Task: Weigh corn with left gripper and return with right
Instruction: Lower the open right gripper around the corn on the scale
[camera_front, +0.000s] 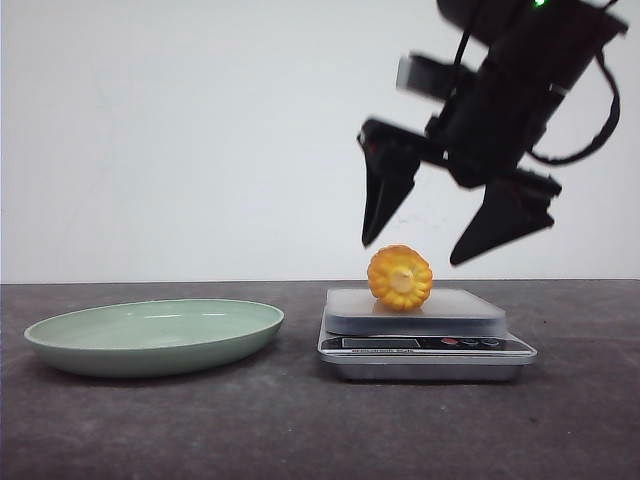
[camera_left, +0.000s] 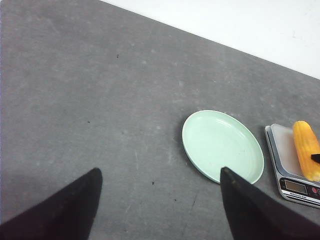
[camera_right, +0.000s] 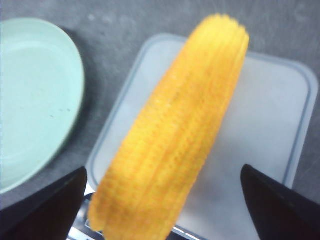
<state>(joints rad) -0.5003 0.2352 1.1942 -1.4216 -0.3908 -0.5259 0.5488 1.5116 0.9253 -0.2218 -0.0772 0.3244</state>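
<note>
One corn (camera_front: 400, 277) cob lies on its side on the pale platform of a single kitchen scale (camera_front: 425, 345), its round end turned toward the front camera. Directly above it hangs the right gripper (camera_front: 418, 245), its two black, wedge-shaped fingers (camera_front: 382, 205) spread wide to either side of the cob and clear of it — nothing lies between them and the corn. In the right wrist view the cob (camera_right: 175, 145) fills the middle of the frame, a long orange-yellow body ribbed with rows of kernels, lying diagonally across the scale's rounded-square platform (camera_right: 260, 115), which looks like smooth frosted plastic.

Just left of the scale sits one shallow, round, pale-green plate (camera_front: 155, 335) with a glossy finish, holding nothing; a narrow strip of bare surface separates the two. The scale's metallic base carries a small display and buttons on its front edge, too small to read. Both rest on a dark grey, matte, faintly speckled surface (camera_front: 300, 430) backed by a plain white wall.

The left gripper (camera_left: 160, 200) shows only in its own wrist view — two dark fingers (camera_left: 70, 205) held well apart and empty, high above the surface, with the plate (camera_left: 222, 145) and the scale (camera_left: 292, 165) far below and the corn (camera_left: 306, 149) visible at the frame's edge.
</note>
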